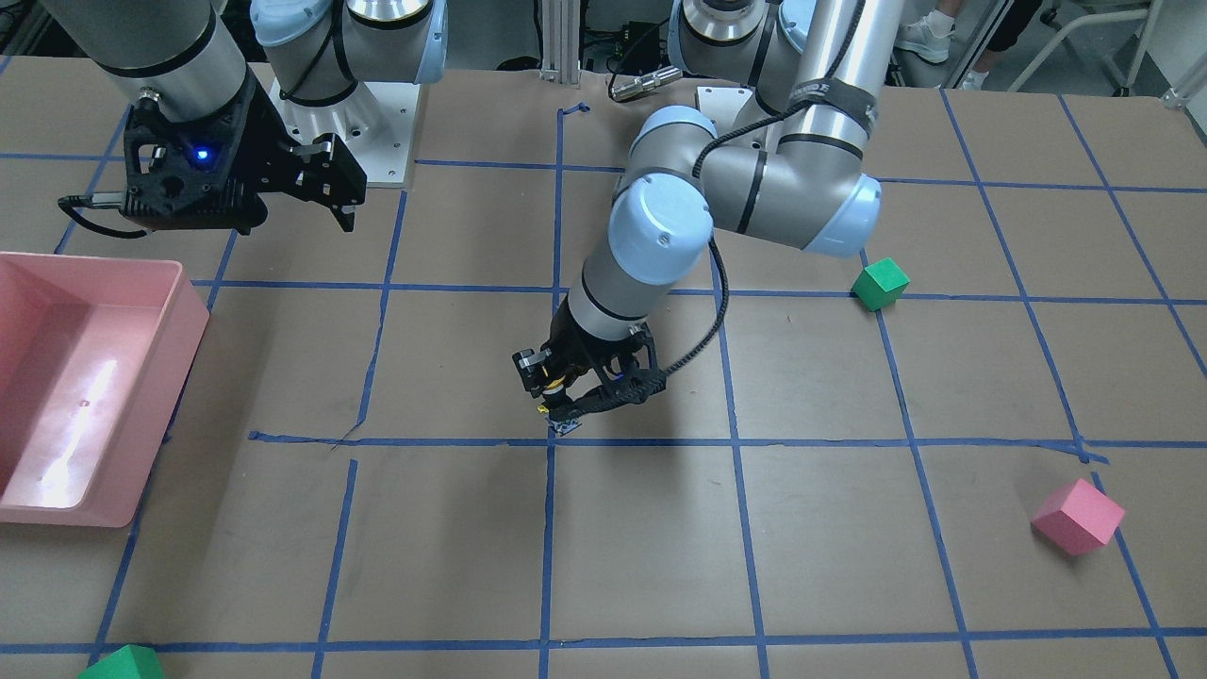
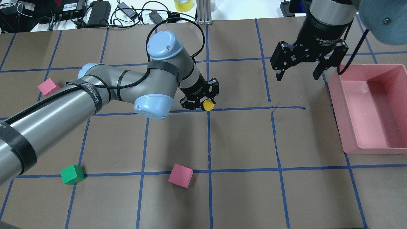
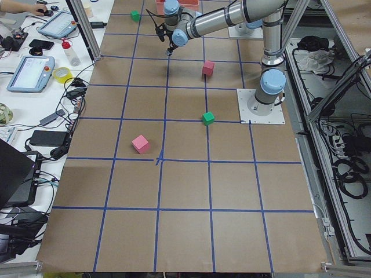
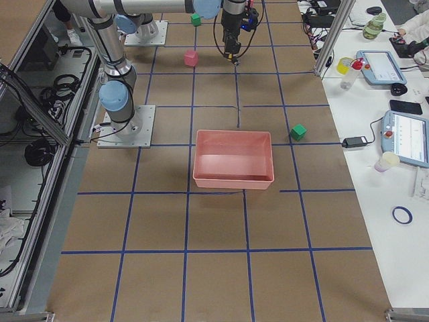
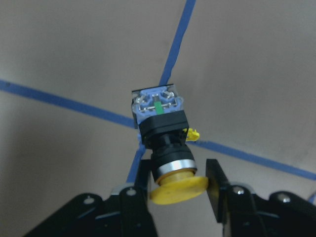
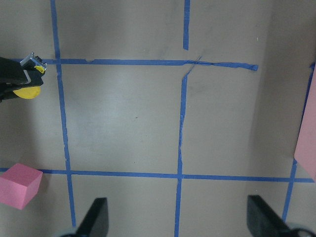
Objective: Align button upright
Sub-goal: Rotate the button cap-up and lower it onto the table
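Overhead exterior: we log the left arm (image 2: 120, 86) bent, wrist angled down, left gripper (image 2: 206, 103) closed on the button (image 5: 165, 143) by its yellow cap at a tape crossing (image 1: 550, 443); right gripper (image 2: 297, 77) hovers spread wide, empty.

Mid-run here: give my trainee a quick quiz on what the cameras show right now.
1. True or false: the right gripper holds the button.
2. Which end of the button faces the table? A) yellow cap B) contact block
3. Fill in: the pink bin sits on the robot's ____ side.
Key: 1 false, the left gripper does; 2 B; 3 right.
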Controlling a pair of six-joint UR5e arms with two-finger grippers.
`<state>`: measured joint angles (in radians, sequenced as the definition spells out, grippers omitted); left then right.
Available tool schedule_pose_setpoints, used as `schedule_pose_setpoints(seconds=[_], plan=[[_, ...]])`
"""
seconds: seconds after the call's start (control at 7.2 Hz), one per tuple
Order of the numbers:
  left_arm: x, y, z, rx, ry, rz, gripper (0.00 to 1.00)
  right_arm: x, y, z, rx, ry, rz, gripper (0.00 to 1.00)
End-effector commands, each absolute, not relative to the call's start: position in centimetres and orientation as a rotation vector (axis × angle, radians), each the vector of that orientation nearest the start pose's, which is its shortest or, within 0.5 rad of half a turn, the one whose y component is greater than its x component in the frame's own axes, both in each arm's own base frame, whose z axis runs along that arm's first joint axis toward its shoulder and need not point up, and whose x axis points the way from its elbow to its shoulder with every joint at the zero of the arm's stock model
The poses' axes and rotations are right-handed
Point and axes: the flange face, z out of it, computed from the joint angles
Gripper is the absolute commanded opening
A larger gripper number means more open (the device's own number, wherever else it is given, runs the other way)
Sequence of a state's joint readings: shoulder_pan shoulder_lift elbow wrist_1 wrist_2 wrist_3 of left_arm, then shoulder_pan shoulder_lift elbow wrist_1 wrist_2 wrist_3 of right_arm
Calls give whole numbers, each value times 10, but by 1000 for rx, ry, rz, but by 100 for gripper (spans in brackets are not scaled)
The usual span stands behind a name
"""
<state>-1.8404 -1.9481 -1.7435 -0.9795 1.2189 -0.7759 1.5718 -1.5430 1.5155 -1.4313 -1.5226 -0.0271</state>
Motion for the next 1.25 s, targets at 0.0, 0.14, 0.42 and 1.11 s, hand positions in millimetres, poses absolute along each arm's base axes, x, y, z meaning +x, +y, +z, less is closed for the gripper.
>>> schedule_pose_setpoints(seconds=[0.0, 0.14, 0.42, 1.11], plan=[[-309, -544, 260, -1056, 3361, 521, 0, 139, -491, 488, -41, 3088, 172, 100], [-309, -550, 250, -1049, 3368, 557, 0, 139, -491, 488, -41, 3089, 172, 100], [-307, -559, 217, -1044, 3357, 648, 0, 139, -491, 488, -41, 3089, 172, 100], [-299, -564, 221, -1086, 3350, 636, 100, 139, -489, 486, -38, 3084, 203, 100]])
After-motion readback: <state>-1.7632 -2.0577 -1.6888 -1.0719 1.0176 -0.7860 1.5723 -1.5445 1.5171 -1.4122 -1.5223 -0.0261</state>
